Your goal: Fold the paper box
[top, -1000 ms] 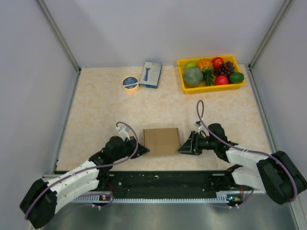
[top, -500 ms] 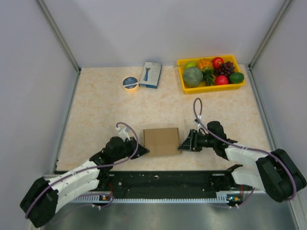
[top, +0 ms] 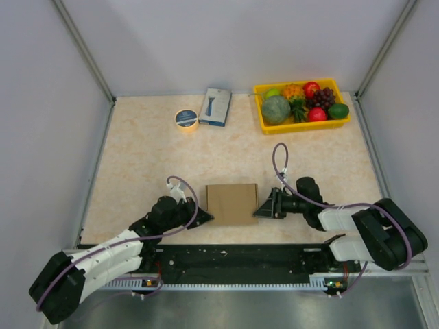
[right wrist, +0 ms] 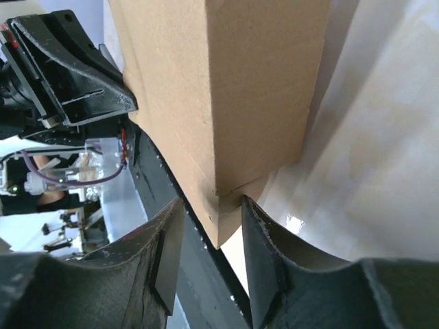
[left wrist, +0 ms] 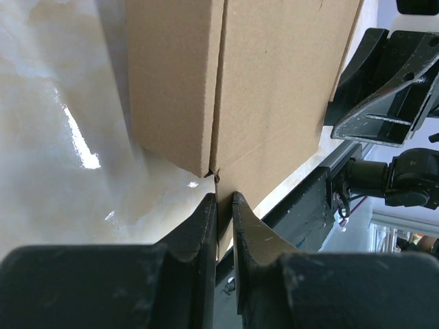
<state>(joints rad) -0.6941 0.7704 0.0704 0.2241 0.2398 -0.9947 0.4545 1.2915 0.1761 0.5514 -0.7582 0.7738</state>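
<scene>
The paper box [top: 231, 201] is a plain brown cardboard blank, folded into a box shape, at the table's near middle. My left gripper [top: 204, 216] is at its left near corner, shut on a thin flap of the box [left wrist: 274, 89] that runs between its fingertips [left wrist: 206, 212]. My right gripper [top: 260, 210] is at the right near corner, open, its fingers either side of a protruding flap of the box [right wrist: 226, 219]. One pad [right wrist: 255, 223] sits close against the flap; the other stands apart. Each gripper shows in the other's wrist view.
A yellow tray [top: 302, 125] of toy fruit and vegetables stands at the back right. A small blue-and-white printed box [top: 215, 107] and a tape roll [top: 186, 118] lie at the back middle. The black base rail [top: 233, 255] runs just below the box.
The right arm has shifted slightly left and back, bringing its gripper closer to the box's right corner. The left arm and the box have barely moved.
</scene>
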